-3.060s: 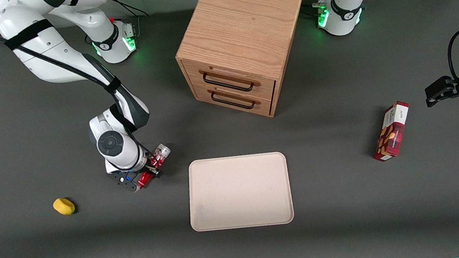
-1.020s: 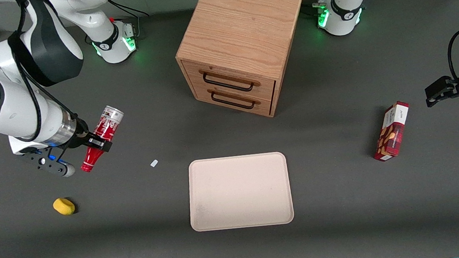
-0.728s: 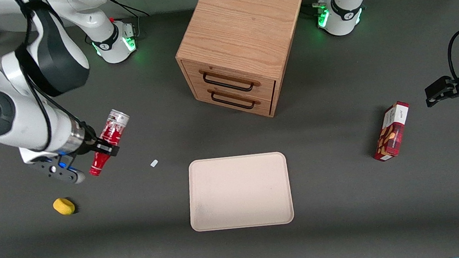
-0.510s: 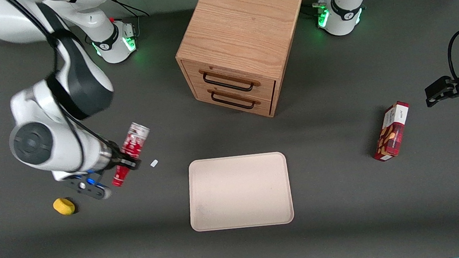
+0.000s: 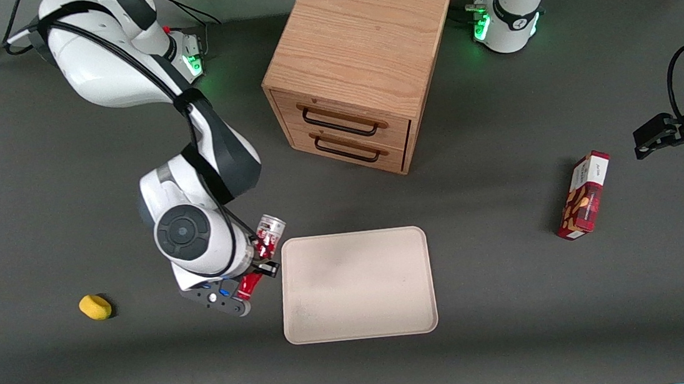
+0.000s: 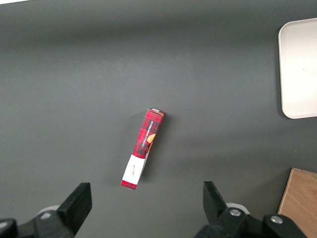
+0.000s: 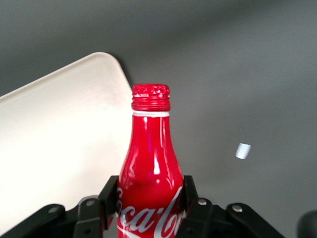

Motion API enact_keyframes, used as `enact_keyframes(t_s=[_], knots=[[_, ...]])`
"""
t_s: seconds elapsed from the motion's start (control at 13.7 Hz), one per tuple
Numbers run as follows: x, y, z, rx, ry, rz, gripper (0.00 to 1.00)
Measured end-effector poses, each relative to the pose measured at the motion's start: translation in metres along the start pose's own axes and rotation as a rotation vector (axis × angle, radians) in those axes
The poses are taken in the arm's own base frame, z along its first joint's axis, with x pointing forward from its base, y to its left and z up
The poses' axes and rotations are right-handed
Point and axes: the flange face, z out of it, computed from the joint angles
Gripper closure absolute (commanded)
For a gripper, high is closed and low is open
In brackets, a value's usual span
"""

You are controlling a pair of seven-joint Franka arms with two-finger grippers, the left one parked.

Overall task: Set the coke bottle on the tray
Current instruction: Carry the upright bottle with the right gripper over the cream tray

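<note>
1. The coke bottle (image 5: 265, 249) is off the surface (image 5: 515, 301), clamped in the claw (image 5: 259, 264) just beside the tray (image 5: 359, 303), at the tray's edge toward the working arm's end. It has not crossed the rim.

2. In the right wrist view the claw's two black fingers (image 7: 110, 196) press on either side of the coke bottle (image 7: 150, 173) at its body, over the white script logo, with the neck and cap sticking out free past them.

3. Handling, as a judgement: the bottle looks rigid and glossy, probably metal or hard plastic, so it will not deform under the grip but may slip or twist on its smooth curved wall. It seems light for this arm. The mid-body hold looks sound; the narrow neck would offer less contact.

4. It is held about level, on its side, silver base farther from the front camera, cap nearer. It can likely be lowered as it is for release, but a round body may roll.

5. The tray's low raised rim is the edge to clear, so the carry should pass above it.

6. The tray is bare. A wooden drawer cabinet (image 5: 362, 71) stands farther from the front camera, well apart, and a small white scrap (image 7: 242, 150) lies on the surface near the bottle.
</note>
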Motion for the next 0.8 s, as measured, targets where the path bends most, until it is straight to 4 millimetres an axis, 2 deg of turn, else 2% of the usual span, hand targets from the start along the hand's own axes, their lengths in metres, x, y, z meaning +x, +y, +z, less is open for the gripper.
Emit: enact_keyframes(t_s=[0.29, 0.58, 0.8], knots=[[-0.001, -0.023, 0.044, 0.047, 0.035, -0.025, 1.0], [0.0, -0.032, 0.085, 0.04, 0.061, -0.251, 1.0], [0.004, -0.039, 0.111, 0.078, 0.101, -0.309, 1.0]])
